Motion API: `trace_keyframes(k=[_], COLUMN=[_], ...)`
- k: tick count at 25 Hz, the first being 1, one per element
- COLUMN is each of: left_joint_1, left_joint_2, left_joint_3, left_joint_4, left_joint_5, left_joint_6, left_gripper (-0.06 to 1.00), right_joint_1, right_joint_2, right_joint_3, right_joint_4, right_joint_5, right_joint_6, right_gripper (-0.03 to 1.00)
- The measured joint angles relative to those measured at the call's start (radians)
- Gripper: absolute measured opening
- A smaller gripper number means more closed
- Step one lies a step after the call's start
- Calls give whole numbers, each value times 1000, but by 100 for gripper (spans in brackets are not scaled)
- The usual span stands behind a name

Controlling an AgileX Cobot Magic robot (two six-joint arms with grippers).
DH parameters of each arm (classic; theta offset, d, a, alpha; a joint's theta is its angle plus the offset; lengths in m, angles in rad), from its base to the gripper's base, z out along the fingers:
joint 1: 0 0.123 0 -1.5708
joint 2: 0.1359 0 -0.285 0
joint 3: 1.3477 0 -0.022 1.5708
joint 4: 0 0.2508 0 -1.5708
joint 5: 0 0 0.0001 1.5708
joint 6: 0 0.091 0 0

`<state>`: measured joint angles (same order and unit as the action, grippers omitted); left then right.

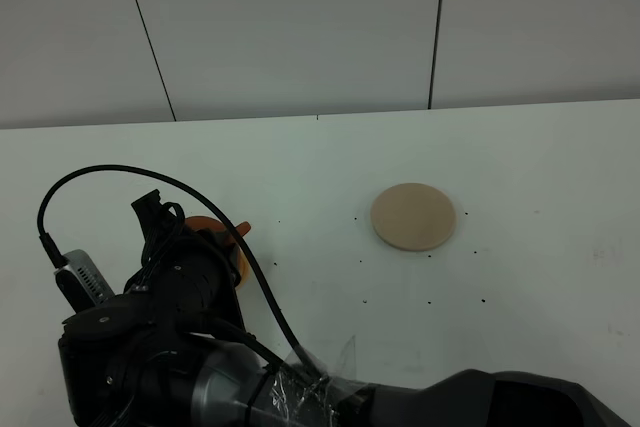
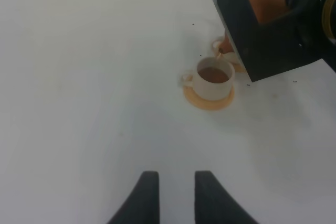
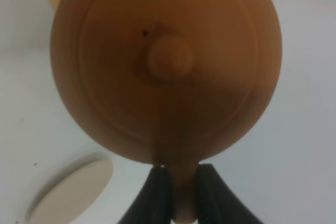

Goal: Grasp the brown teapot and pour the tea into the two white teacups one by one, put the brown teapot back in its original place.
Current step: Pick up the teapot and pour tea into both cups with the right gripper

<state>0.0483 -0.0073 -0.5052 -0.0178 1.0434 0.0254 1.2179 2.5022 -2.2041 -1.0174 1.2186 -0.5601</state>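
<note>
The brown teapot (image 3: pixel 168 61) fills the right wrist view, lid knob facing the camera. My right gripper (image 3: pixel 182 177) is shut on its handle. In the left wrist view the teapot (image 2: pixel 265 3) hangs just behind and above the farther white teacup (image 2: pixel 221 51), which the right gripper's body (image 2: pixel 252 35) partly hides. The nearer teacup (image 2: pixel 212 77) holds brown tea and stands on its orange saucer (image 2: pixel 202 99). The beige coaster (image 1: pixel 413 216) lies bare at mid-table. My left gripper (image 2: pixel 176 182) hovers open and empty, well short of the cups.
The right arm (image 1: pixel 200 347) reaches across the lower left of the high view and covers the cups; only a piece of the teapot (image 1: pixel 237 259) shows beside it. The white table (image 1: pixel 520 157) ends at a panelled wall behind.
</note>
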Motion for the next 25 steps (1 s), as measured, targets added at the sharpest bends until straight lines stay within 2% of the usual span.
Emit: trace_keyframes(k=[25], left_joint_1=[0], left_joint_2=[0], left_joint_3=[0], left_joint_4=[0], left_joint_5=[0], left_joint_6=[2], left_gripper=[24], right_joint_1=[4], right_joint_2=[0], right_joint_3=[0], right_joint_4=[-5], right_joint_5=[0], right_joint_6=[-14], right_gripper=[10])
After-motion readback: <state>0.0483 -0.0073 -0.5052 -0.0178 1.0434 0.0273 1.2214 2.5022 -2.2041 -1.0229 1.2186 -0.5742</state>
